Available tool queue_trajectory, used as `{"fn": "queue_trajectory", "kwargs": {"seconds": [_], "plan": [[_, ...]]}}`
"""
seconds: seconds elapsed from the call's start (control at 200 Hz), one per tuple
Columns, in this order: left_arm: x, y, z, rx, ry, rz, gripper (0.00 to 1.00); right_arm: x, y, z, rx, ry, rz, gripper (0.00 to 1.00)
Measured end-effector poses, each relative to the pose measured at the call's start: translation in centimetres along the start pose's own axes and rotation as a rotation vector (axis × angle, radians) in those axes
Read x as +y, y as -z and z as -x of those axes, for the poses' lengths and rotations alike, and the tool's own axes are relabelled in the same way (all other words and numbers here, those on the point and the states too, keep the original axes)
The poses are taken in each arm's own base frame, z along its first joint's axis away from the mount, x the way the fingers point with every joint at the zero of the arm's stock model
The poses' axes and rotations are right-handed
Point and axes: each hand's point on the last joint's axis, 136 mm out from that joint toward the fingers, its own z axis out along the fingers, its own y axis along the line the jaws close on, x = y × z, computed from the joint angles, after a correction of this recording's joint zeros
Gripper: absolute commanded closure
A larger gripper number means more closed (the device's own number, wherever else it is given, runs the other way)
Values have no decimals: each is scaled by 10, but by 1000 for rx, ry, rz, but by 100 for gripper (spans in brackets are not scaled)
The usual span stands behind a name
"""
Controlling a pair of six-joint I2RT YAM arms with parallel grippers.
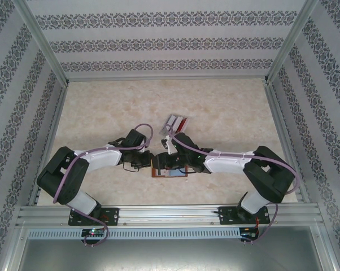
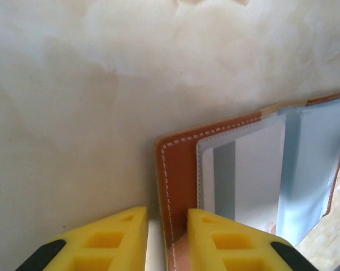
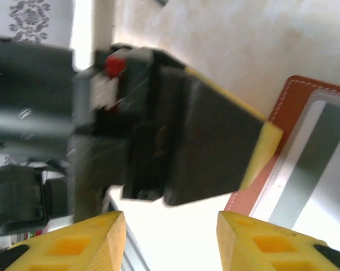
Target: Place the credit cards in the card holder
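one open card holder (image 2: 180, 169), one pocketed card (image 2: 255, 169), roughly three loose cards (image 1: 176, 122).

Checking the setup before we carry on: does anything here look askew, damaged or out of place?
Nothing looks damaged or spilled. The holder lies open, its stitched edge intact. The spare cards lie farther back in a loosely fanned, tilted pile rather than squared up. That is the only untidy thing.
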Motion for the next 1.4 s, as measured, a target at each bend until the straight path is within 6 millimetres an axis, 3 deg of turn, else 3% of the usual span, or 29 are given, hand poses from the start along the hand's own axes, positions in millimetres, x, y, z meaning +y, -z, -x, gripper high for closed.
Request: {"fn": "queue_trajectory", "kwargs": {"seconds": [0.145,0.24,0.33,0.495,0.734,0.924,1.124,1.404], "plan": [[-1,1,1,-4,2,-7,75,17,45,15,-134,90,-74,40],[-2,1,2,-6,2,-7,75,9,65,20,-193,96,-155,40],[-3,2,2,-9,0,-9,75,-18,61,11,-167,63,-246,40],[-3,2,2,-9,0,-10,75,-80,46,-25,-37,-18,-429,37],[-2,2,1,-9,0,-10,76,-100,39,-34,12,-40,-491,38],[3,-1,-3,-5,8,-8,79,-95,24,-24,9,-34,-465,45],[2,-2,-4,-8,17,-20,80,-84,11,-15,14,-28,-416,45],[2,-3,-3,-12,23,-23,80,-46,-7,-5,17,-8,-212,45]]}}
